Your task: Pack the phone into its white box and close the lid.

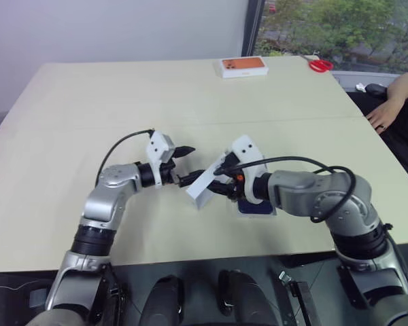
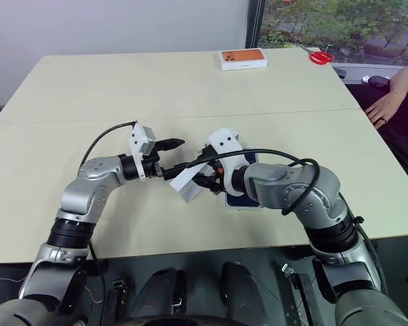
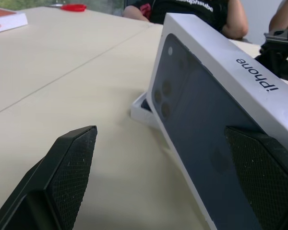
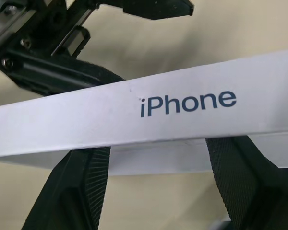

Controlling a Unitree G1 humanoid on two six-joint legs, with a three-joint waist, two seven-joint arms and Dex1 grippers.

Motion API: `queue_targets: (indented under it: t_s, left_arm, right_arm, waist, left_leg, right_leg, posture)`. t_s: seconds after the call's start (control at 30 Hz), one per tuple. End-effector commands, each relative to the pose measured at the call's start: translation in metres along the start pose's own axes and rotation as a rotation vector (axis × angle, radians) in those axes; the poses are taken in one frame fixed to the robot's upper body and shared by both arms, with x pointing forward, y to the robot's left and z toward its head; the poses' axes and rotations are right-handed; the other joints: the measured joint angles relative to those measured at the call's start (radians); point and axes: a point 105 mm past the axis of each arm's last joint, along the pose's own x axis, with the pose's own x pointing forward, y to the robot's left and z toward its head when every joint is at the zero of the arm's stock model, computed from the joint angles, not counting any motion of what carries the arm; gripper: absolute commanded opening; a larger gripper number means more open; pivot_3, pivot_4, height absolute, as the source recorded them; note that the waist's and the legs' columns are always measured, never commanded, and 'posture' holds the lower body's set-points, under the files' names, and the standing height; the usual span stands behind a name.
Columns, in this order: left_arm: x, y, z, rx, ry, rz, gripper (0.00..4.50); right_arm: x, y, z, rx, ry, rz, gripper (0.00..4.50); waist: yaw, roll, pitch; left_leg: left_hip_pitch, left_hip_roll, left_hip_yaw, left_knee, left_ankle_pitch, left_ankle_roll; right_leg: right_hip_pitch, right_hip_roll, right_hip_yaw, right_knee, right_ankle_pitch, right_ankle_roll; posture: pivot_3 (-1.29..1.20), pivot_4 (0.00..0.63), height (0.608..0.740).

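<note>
White box [image 1: 257, 208] mostly hidden behind right arm; phone inside indiscernible.

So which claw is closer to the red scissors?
Right. The right claw sits nearer the table's far right corner, where the red scissors lie; the left claw is farther off, beside it.

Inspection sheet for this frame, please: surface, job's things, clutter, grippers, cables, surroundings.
Surface: pale table.
Job's things: lid held tilted above the table; white box on the table behind it, something dark inside.
Clutter: orange-picture box and red scissors at the far edge.
Grippers: right gripper part open at the lid; left gripper open beside it.
Cables: black cable looping over each wrist.
Surroundings: window; a person's hand at the table's right edge.
</note>
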Motion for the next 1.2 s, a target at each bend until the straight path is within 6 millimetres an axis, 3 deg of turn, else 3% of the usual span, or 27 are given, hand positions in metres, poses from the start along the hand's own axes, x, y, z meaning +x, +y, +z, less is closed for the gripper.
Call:
queue_targets:
  t_s: [0.03, 0.37, 0.73, 1.2]
  left_arm:
    - [0.001, -0.028, 0.012, 0.004, -0.031, -0.158, 4.5]
    - [-0.005, -0.045, 0.003, -0.034, 0.03, -0.232, 4.5]
    - [0.015, -0.066, -0.001, -0.033, 0.033, -0.316, 4.5]
    - [0.01, -0.037, 0.0, 0.015, 0.033, -0.198, 4.5]
  right_arm:
    - [0.0, 0.001, 0.016, -0.031, -0.091, 0.014, 3.13]
    - [-0.006, -0.014, 0.012, -0.073, -0.077, 0.0, 3.13]
    - [-0.017, -0.032, 0.015, -0.106, -0.063, -0.029, 3.13]
    - [-0.021, -0.03, 0.006, -0.118, -0.026, -0.017, 3.13]
  waist:
    - [0.0, 0.0, 0.0]
    - [0.002, 0.0, 0.0]
    - [0.0, 0.0, 0.0]
    - [0.002, 0.0, 0.0]
  left_leg:
    - [0.0, 0.0, 0.0, 0.0, 0.0, 0.0]
    - [0.0, -0.001, 0.0, 0.0, 0.0, 0.0]
    - [0.001, -0.001, 0.0, 0.0, 0.0, 0.0]
    - [0.001, -0.001, 0.0, 0.0, 0.0, 0.0]
  right_leg:
    - [0.0, 0.0, 0.0, 0.0, 0.0, 0.0]
    - [0.0, -0.001, 0.0, 0.0, 0.0, 0.0]
    - [0.001, 0.0, 0.0, 0.0, 0.0, 0.0]
    - [0.001, 0.0, 0.0, 0.0, 0.0, 0.0]
  posture:
    - [0.0, 0.15, 0.74]
    - [0.0, 0.15, 0.74]
    - [0.0, 0.15, 0.74]
    - [0.0, 0.15, 0.74]
